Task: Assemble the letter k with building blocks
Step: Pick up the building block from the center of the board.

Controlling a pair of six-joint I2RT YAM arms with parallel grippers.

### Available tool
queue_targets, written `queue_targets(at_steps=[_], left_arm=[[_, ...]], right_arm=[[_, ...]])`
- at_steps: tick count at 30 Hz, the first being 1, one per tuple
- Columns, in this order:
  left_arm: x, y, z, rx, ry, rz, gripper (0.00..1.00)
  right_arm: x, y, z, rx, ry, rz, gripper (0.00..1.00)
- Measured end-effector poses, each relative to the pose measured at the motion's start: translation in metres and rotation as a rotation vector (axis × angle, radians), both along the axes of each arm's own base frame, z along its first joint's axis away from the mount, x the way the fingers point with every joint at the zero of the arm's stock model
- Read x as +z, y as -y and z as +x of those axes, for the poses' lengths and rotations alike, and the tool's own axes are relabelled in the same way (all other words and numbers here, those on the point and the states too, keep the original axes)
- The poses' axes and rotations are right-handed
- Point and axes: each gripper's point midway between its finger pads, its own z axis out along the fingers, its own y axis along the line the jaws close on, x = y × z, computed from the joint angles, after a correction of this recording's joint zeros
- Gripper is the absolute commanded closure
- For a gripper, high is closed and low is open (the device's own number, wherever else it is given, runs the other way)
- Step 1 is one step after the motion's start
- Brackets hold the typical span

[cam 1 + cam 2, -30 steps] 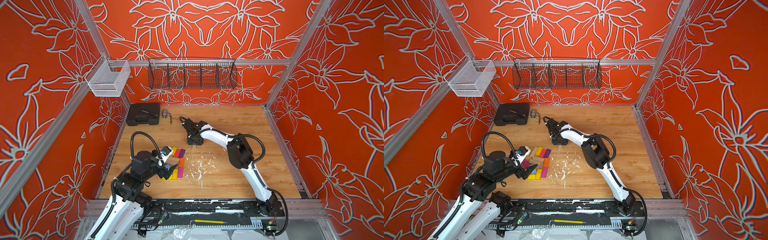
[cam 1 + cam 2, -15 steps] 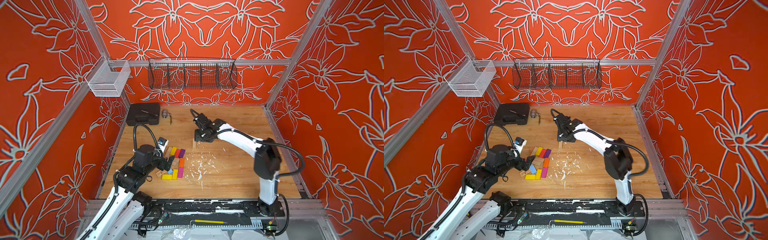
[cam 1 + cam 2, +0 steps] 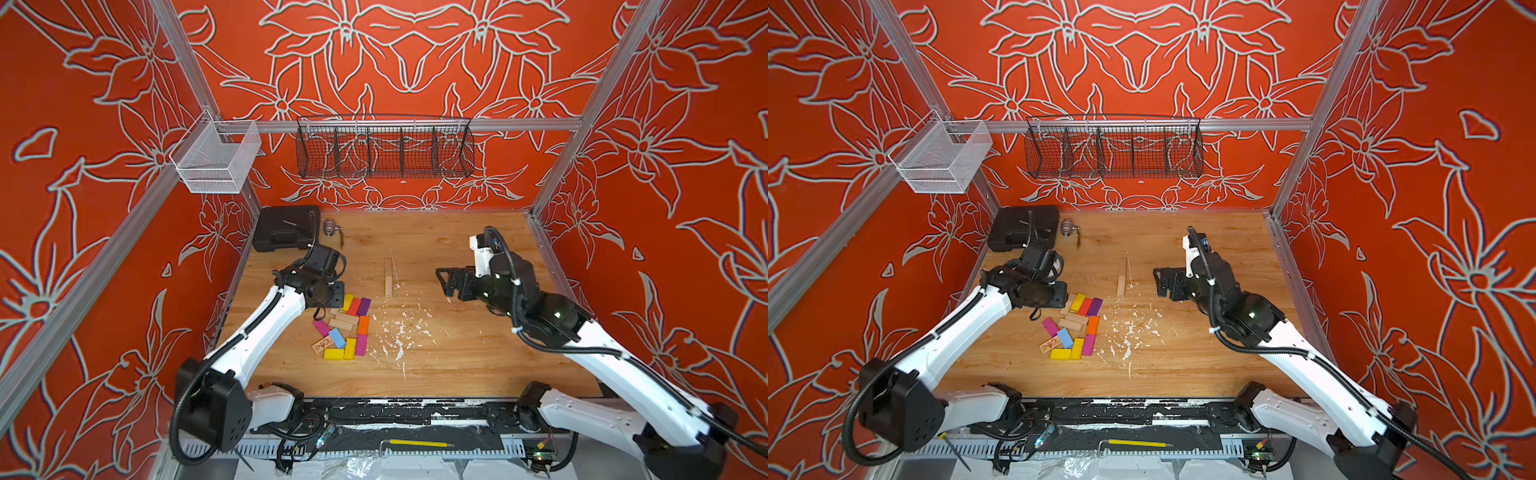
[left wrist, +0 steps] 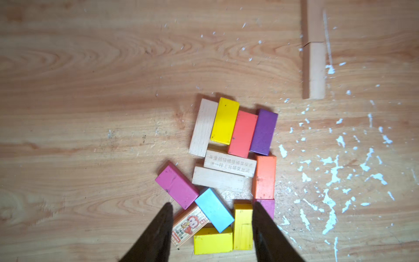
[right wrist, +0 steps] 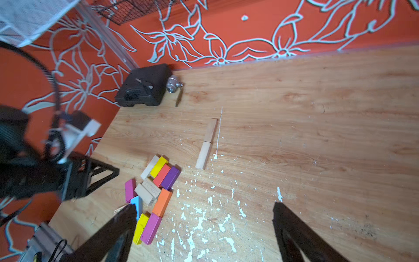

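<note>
Above the crowded blocks, the left hand is held partly open, the right hand wide, both empty; neighbouring pieces could be scattered by a careless descent.

Orange-red walls printed with white flower outlines enclose a light wood-grain table. Silver aluminium rails frame the walls. A black wire basket hangs on the back rail and a white mesh basket on the side rail. The light is bright and even.
</note>
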Motion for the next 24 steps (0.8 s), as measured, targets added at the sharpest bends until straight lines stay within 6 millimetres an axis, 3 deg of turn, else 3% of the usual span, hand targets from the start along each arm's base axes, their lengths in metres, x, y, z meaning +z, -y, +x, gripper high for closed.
queue_targets(at_steps=[4, 7, 13, 17, 24], left_arm=[[-0.025, -0.011, 0.007, 0.030, -0.131, -0.026, 0.64], [-0.040, -0.015, 0.011, 0.036, -0.224, -0.034, 0.65], [-0.066, -0.006, 0.030, -0.018, -0.361, -0.069, 0.66], [-0.085, -0.007, 0.030, -0.034, -0.429, -0.052, 0.66], [-0.087, -0.008, 0.031, -0.057, -0.452, -0.047, 0.66]], right_arm=[[0.017, -0.003, -0.017, 0.092, 0.057, 0.034, 0.02], [0.018, -0.011, -0.024, 0.155, 0.062, 0.031, 0.02], [0.000, -0.027, -0.024, 0.235, 0.011, -0.003, 0.02], [-0.010, -0.033, -0.023, 0.258, -0.017, -0.013, 0.02], [-0.027, -0.034, -0.023, 0.260, -0.042, -0.028, 0.02]])
